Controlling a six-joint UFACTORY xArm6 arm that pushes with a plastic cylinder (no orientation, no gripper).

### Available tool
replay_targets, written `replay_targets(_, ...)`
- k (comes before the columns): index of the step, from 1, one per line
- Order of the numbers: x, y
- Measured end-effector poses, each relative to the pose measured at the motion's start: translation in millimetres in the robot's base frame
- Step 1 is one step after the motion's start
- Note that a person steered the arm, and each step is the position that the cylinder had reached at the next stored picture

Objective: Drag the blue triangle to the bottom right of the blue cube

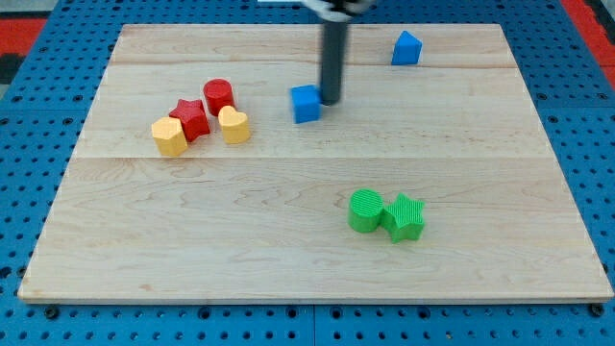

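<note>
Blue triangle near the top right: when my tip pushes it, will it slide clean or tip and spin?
The blue triangle sits flat and squat on the smooth wooden board, so it probably slides rather than tips. Its angled sides may let it spin off my tip.

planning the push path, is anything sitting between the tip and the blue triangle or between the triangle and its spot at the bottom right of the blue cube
Nothing visible. My tip sits just right of the blue cube; the blue triangle lies up and to the view's right, with bare board between them. The board below-right of the cube also looks free.
</note>
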State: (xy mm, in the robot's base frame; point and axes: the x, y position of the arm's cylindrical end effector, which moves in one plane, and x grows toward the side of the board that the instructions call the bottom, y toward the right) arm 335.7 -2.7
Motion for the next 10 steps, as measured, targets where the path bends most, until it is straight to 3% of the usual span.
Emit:
replay_targets(1,6,-18)
replay_targets(2,-15,-25)
replay_targets(3,-22,55)
replay_targets(5,-131,116)
replay_targets(6,-99,192)
replay_targets(7,-72,170)
replay_targets(8,-89,162)
replay_targets(10,-117,202)
